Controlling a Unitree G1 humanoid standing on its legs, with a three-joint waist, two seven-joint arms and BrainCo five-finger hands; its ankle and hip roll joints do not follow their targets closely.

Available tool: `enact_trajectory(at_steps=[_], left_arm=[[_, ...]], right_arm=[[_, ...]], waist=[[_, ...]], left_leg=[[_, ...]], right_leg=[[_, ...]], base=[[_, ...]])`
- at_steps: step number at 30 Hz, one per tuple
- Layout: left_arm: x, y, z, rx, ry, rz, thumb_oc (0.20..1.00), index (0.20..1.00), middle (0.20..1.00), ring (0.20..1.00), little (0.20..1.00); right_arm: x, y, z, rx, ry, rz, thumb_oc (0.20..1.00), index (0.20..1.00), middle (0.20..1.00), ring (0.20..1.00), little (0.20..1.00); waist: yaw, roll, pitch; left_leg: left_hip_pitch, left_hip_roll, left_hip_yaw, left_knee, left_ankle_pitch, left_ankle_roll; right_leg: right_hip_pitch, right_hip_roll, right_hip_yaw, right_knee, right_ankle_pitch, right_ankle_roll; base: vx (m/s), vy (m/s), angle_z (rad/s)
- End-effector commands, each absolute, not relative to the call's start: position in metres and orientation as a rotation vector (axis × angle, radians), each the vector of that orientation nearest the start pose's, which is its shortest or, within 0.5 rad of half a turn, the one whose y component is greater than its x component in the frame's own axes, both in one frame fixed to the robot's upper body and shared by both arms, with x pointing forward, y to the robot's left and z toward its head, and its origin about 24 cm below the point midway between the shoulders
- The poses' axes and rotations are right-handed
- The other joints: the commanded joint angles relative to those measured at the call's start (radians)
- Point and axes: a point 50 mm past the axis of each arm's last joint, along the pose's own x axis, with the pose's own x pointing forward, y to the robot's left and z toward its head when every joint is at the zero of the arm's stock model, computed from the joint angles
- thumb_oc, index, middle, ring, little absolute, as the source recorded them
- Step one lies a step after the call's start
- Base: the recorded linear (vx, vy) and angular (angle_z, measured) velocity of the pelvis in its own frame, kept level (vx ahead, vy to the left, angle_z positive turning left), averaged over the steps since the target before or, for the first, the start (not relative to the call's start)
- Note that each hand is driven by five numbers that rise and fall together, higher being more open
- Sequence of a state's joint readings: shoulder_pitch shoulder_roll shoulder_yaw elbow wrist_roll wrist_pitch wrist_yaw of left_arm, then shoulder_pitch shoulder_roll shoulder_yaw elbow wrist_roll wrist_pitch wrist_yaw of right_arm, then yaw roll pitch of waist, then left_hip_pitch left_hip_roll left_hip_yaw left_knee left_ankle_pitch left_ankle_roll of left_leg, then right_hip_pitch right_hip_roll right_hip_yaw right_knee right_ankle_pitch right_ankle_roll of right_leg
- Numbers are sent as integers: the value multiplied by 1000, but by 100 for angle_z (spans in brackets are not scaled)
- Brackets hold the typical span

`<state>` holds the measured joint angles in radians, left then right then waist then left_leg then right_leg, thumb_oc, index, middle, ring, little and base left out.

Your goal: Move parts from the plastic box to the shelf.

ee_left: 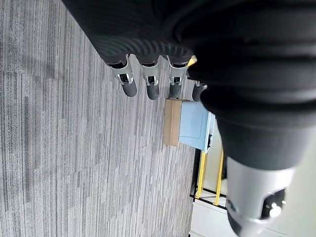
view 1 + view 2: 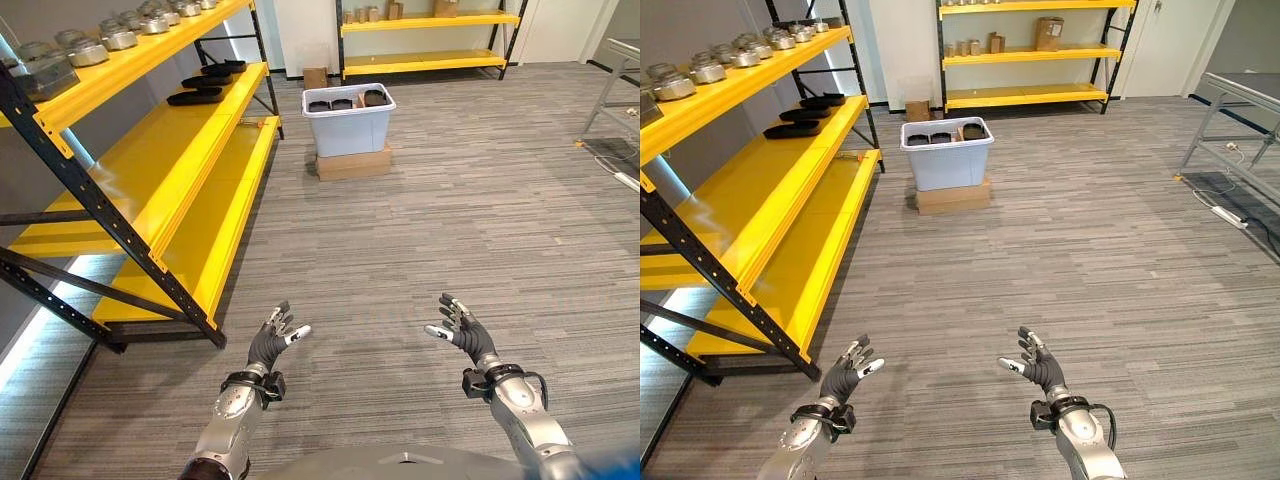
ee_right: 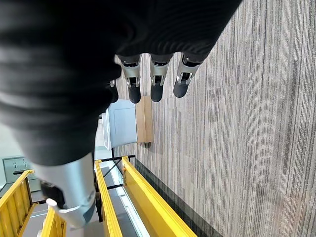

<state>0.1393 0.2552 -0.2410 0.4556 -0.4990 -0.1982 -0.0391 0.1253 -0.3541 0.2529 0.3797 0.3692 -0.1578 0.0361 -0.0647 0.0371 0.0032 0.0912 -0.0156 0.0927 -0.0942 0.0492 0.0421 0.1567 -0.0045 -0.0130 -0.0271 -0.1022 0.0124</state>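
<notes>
A pale plastic box (image 2: pixel 349 121) stands on a flat cardboard carton (image 2: pixel 352 163) on the carpet, several steps ahead, with dark parts (image 2: pixel 343 102) lying inside it. To its left rises a yellow shelf rack (image 2: pixel 180 180); black parts (image 2: pixel 200 88) lie on its middle level and metal parts (image 2: pixel 110 38) line its top level. My left hand (image 2: pixel 272 338) and right hand (image 2: pixel 462 331) hover low in front of me, both open with fingers spread and nothing in them. The wrist views show the fingers (image 1: pixel 148 79) straight, with the box (image 3: pixel 123 123) far beyond them.
A second yellow rack (image 2: pixel 430 40) with small cartons stands against the far wall. A small cardboard box (image 2: pixel 315 77) sits behind the plastic box. A grey metal table frame (image 2: pixel 612 85) stands at the right. Grey carpet stretches between me and the box.
</notes>
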Motion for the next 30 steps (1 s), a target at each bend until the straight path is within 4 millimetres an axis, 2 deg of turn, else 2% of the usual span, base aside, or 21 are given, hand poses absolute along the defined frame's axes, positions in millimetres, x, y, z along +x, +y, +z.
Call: enact_trajectory(at_steps=[1, 10, 16, 17, 18, 20, 21, 22, 23, 24, 25, 26, 27, 29, 30], left_arm=[[200, 189, -60, -170, 356, -23, 1000, 1000, 1000, 1000, 1000], [201, 191, -56, -170, 336, -23, 1000, 1000, 1000, 1000, 1000], [207, 191, -50, -149, 310, -30, 1000, 1000, 1000, 1000, 1000], [209, 190, -48, -143, 297, -42, 1000, 1000, 1000, 1000, 1000], [209, 190, -48, -143, 297, -42, 1000, 1000, 1000, 1000, 1000], [209, 190, -46, -135, 290, -47, 1000, 1000, 1000, 1000, 1000], [209, 190, -47, -126, 294, -48, 1000, 1000, 1000, 1000, 1000], [208, 188, -47, -110, 294, -61, 1000, 1000, 1000, 1000, 1000], [210, 187, -44, -103, 285, -69, 1000, 1000, 1000, 1000, 1000], [212, 186, -42, -96, 276, -79, 1000, 1000, 1000, 1000, 1000], [215, 185, -40, -88, 270, -85, 1000, 1000, 1000, 1000, 1000], [217, 181, -38, -92, 259, -90, 1000, 1000, 1000, 1000, 1000], [219, 179, -38, -96, 254, -93, 1000, 1000, 1000, 1000, 1000], [220, 178, -37, -96, 247, -92, 1000, 1000, 1000, 1000, 1000], [223, 179, -35, -98, 239, -82, 1000, 1000, 1000, 1000, 1000]], right_arm=[[200, -186, -45, 30, 323, 124, 1000, 1000, 1000, 1000, 1000], [203, -188, -43, 32, 310, 113, 1000, 1000, 1000, 1000, 1000], [210, -186, -40, 45, 291, 109, 1000, 1000, 1000, 1000, 1000], [211, -185, -39, 51, 289, 112, 1000, 1000, 1000, 1000, 1000], [211, -185, -39, 51, 289, 112, 1000, 1000, 1000, 1000, 1000], [211, -184, -39, 58, 287, 113, 1000, 1000, 1000, 1000, 1000], [210, -183, -40, 62, 293, 112, 1000, 1000, 1000, 1000, 1000], [207, -183, -42, 57, 300, 113, 1000, 1000, 1000, 1000, 1000], [207, -184, -42, 86, 298, 100, 1000, 1000, 1000, 1000, 1000], [208, -184, -41, 114, 291, 86, 1000, 1000, 1000, 1000, 1000], [210, -182, -37, 71, 276, 109, 1000, 1000, 1000, 1000, 1000], [213, -181, -32, 72, 251, 119, 1000, 1000, 1000, 1000, 1000], [214, -181, -30, 63, 243, 124, 1000, 1000, 1000, 1000, 1000], [218, -180, -27, 53, 229, 126, 1000, 1000, 1000, 1000, 1000], [223, -179, -25, 43, 216, 121, 1000, 1000, 1000, 1000, 1000]], waist=[[11, -52, -20], [15, -54, -14], [18, -56, 16], [19, -56, 27], [19, -57, 27], [19, -57, 41], [16, -57, 49], [11, -54, 67], [5, -52, 85], [0, -44, 105], [-3, -32, 113], [-21, -29, 116], [-30, -30, 122], [-39, -41, 127], [-45, -50, 130]], left_leg=[[26, 52, -29, 7, -82, -70], [31, 46, -23, 7, -86, -62], [2, 23, -22, 64, -116, -32], [-2, 3, -28, 89, -135, -13], [-3, 3, -28, 89, -135, -13], [-6, -13, -36, 104, -146, 4], [-3, -23, -42, 110, -150, 14], [0, -34, -55, 118, -153, 25], [-1, -38, -61, 129, -155, 30], [-4, -34, -64, 142, -156, 35], [12, -33, -57, 135, -168, 40], [43, -40, -60, 111, -176, 37], [66, -45, -67, 95, -181, 34], [110, -55, -70, 62, -195, 20], [146, -55, -68, 39, -208, 1]], right_leg=[[-54, -145, -8, -38, 114, 124], [-60, -153, -5, -13, 106, 132], [-127, -172, 20, 114, 84, 150], [-149, -189, 27, 174, 84, 160], [-150, -189, 28, 175, 83, 160], [-195, -203, 44, 268, 116, 164], [-221, -210, 52, 324, 148, 160], [-277, -207, 71, 435, 225, 144], [-312, -201, 80, 498, 266, 138], [-343, -183, 74, 567, 260, 128], [-390, -191, 18, 575, 216, 116], [-445, -161, -26, 494, 179, 107], [-447, -147, -41, 433, 179, 109], [-436, -152, -92, 220, 217, 125], [-434, -153, -135, 76, 276, 150]], base=[[0, 0, 0], [7, 16, 0], [-13, 103, -4], [17, 139, -4], [10, 186, -2], [-14, 133, 4], [-2, 221, 2], [-16, 216, -1], [-40, 218, 26], [16, 194, 56], [153, 179, 45], [242, 111, 14], [266, 6, -32], [299, -91, -18], [441, -170, 9]])
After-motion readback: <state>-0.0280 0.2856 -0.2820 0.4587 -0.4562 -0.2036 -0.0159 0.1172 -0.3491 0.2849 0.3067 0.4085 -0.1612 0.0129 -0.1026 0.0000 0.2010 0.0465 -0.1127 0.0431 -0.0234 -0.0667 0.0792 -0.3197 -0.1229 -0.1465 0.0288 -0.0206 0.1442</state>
